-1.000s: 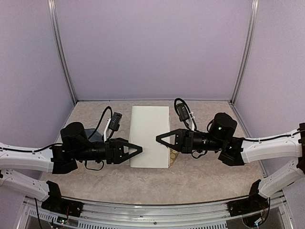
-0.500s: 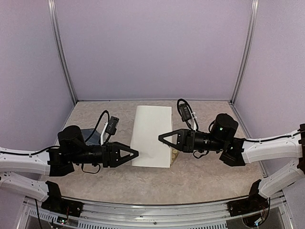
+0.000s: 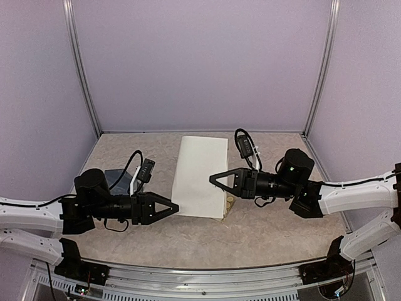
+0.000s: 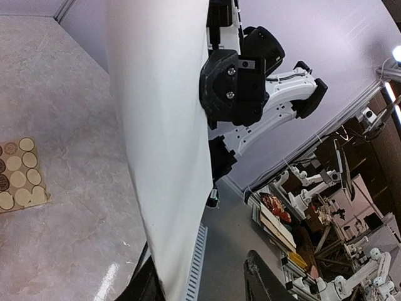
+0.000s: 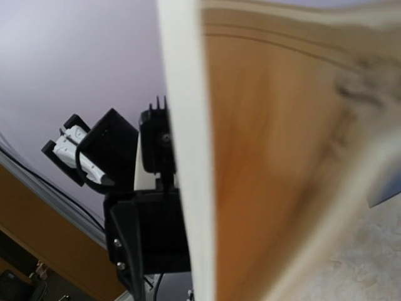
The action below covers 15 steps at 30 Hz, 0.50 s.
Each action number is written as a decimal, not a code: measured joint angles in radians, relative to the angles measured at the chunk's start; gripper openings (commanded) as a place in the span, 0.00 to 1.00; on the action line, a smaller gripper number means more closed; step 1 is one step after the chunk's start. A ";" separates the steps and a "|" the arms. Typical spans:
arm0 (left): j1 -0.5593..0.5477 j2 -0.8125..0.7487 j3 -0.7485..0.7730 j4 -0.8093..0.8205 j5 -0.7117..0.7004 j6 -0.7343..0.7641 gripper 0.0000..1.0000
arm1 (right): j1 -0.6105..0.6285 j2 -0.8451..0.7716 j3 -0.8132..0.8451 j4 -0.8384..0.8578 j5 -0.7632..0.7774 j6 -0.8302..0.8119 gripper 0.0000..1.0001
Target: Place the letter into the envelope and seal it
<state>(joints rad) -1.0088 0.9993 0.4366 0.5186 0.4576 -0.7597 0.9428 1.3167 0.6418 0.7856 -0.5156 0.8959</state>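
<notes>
Top external view of a letter [image 3: 200, 170] held off the table [image 3: 269, 229], white back up.
Nearest, left gripper [image 3: 176, 205] with jaws apart around its near-left corner; farther, right gripper [image 3: 211, 178] clamped on its right edge; slate envelope [image 3: 118, 177] flat at left.

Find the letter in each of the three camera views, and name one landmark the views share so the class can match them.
Top external: the letter shows its white back at the centre of the picture.
Left wrist: it is a tall white band running down the middle.
Right wrist: it is very close and blurred, its beige face filling the right side.
Shared landmark: the marbled table.
</notes>
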 measured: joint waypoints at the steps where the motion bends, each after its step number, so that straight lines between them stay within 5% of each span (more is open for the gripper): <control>1: 0.000 -0.001 0.000 -0.002 0.002 0.000 0.23 | 0.000 0.000 0.000 0.000 0.000 0.000 0.00; 3: -0.001 -0.004 -0.005 -0.008 0.006 0.001 0.00 | -0.002 0.000 0.000 0.000 0.000 0.000 0.00; 7: -0.002 -0.005 -0.013 -0.018 0.013 0.002 0.00 | -0.002 0.000 0.000 0.001 0.000 0.003 0.00; 9: -0.002 -0.005 -0.013 -0.018 0.014 0.003 0.34 | -0.002 0.000 0.000 0.001 -0.001 0.004 0.00; 12: -0.002 -0.005 -0.013 -0.026 0.014 0.009 0.47 | -0.003 0.000 0.000 0.002 -0.006 0.004 0.00; 15: -0.001 -0.003 -0.006 -0.040 0.013 0.023 0.50 | -0.003 0.000 0.000 0.002 -0.030 0.003 0.00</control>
<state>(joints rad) -1.0096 0.9958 0.4301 0.4786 0.4709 -0.7368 0.9401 1.3167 0.6418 0.7879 -0.5457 0.8993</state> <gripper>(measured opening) 0.480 0.004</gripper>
